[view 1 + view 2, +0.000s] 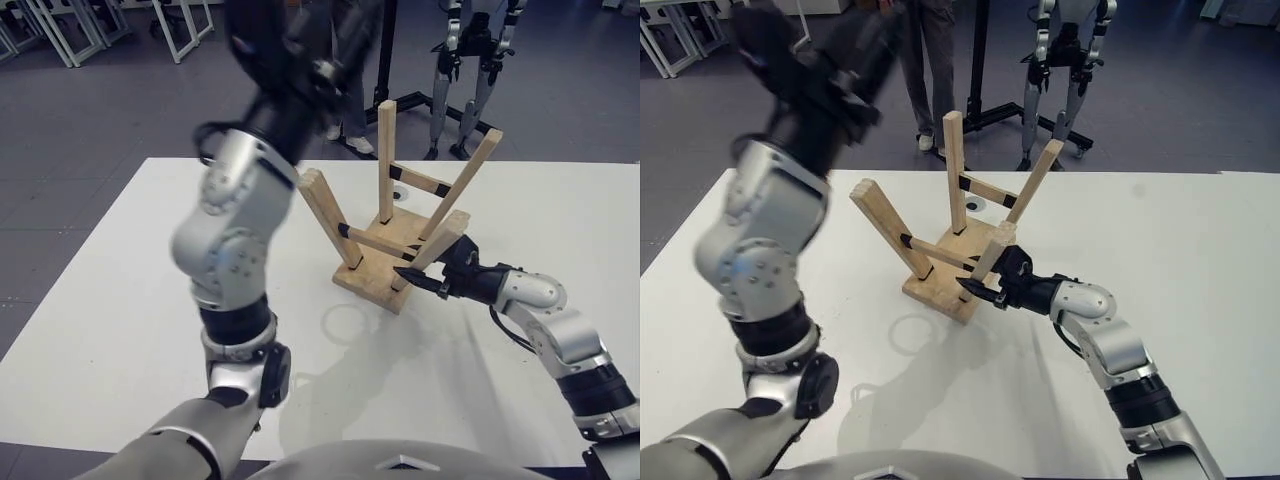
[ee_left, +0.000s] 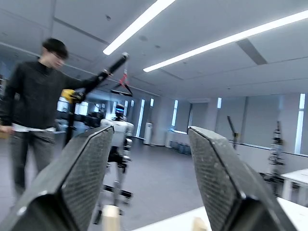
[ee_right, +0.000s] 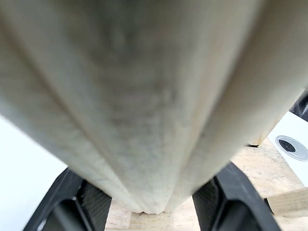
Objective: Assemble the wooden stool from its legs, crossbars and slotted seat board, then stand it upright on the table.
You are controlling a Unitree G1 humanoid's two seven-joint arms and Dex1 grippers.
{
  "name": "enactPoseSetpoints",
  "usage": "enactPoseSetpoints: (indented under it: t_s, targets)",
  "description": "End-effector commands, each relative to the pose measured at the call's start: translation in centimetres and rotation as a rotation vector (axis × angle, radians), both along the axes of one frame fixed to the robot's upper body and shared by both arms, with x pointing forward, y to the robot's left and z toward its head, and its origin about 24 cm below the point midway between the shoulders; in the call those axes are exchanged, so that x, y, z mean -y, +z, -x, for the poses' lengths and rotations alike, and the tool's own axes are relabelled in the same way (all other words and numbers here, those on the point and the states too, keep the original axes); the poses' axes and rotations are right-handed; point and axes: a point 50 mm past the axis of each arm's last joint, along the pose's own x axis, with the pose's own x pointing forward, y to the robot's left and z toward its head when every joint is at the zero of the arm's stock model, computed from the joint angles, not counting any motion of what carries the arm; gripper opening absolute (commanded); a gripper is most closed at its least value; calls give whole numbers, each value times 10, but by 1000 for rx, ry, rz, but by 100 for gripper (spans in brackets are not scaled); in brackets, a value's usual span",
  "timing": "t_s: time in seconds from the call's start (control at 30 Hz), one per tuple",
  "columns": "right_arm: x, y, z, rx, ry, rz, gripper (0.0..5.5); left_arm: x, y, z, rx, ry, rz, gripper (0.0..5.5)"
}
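The wooden stool stands upside down on the white table [image 1: 120,300], its seat board [image 1: 372,282] flat on the surface and its legs pointing up and splayed outward. Dark-ended crossbars [image 1: 375,242] join the legs. My right gripper [image 1: 418,281] is low at the near right leg [image 1: 441,244], close to the seat board. In the right wrist view that leg [image 3: 144,106] sits between the two black fingers [image 3: 86,202], which press on either side of it. My left arm is raised high above the table's left half, and its gripper [image 2: 150,132] is open and holds nothing.
A faint ring mark [image 1: 345,322] lies on the table just in front of the stool. Beyond the far table edge stand a black stand base and another humanoid robot [image 1: 468,60]. White table surface stretches left and right of the stool.
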Motion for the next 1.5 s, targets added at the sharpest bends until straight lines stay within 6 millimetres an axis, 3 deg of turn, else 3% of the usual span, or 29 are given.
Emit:
enactPoseSetpoints:
  t_s: [0.03, 0.1, 0.17, 0.23, 0.3, 0.37, 0.43, 0.47, 0.5, 0.53, 0.57, 0.63, 0.77, 1.0, 1.1, 1.2, 1.3, 1.37, 1.43, 1.5]
  targets:
    - [38, -60, 26, -347, -101, 200, 203, -94, -30, -21, -215, 414, -132, 286]
    - [36, -60, 26, -345, -90, 196, 203, -125, -85, -33, -464, 582, -186, 286]
    - [35, -59, 25, -340, -82, 195, 203, -140, -135, -36, -652, 667, -276, 286]
    - [34, -57, 23, -333, -75, 195, 203, -132, -163, -37, -719, 623, -366, 286]
    - [33, -57, 24, -329, -69, 192, 203, -103, -182, -42, -702, 473, -389, 286]
    - [31, -57, 25, -330, -62, 190, 203, -52, -185, -43, -605, 266, -339, 286]
    - [30, -58, 27, -335, -51, 191, 203, 36, -168, -29, -458, -57, -212, 286]
    - [29, -58, 28, -338, -44, 193, 203, 88, -156, -9, -425, -294, -125, 286]
    - [28, -58, 28, -339, -36, 195, 203, 121, -144, 12, -401, -469, -69, 286]
    - [27, -57, 27, -338, -27, 197, 203, 147, -136, 39, -375, -664, -101, 286]
    - [27, -56, 26, -337, -22, 199, 203, 156, -137, 58, -372, -785, -170, 286]
    - [28, -55, 27, -335, -22, 199, 203, 143, -154, 62, -450, -825, -240, 286]
    - [28, -59, 31, -347, -12, 193, 203, 83, -184, 38, -566, -571, -347, 286]
    - [20, -83, 70, -420, 141, 261, 203, 60, -189, 29, -620, -415, -339, 286]
    - [19, -81, 68, -411, 148, 268, 203, 49, -190, 28, -641, -352, -322, 286]
    - [22, -80, 62, -400, 112, 268, 203, 15, -185, 12, -664, -147, -261, 286]
    - [23, -78, 53, -384, 78, 259, 203, -57, -155, -14, -592, 258, -100, 286]
    - [24, -78, 50, -378, 67, 258, 203, -83, -121, -17, -467, 367, -36, 286]
    - [25, -77, 48, -371, 57, 255, 203, -78, -71, -14, -286, 304, -1, 286]
    - [26, -76, 46, -366, 52, 255, 203, -48, -32, -4, -172, 102, 23, 286]
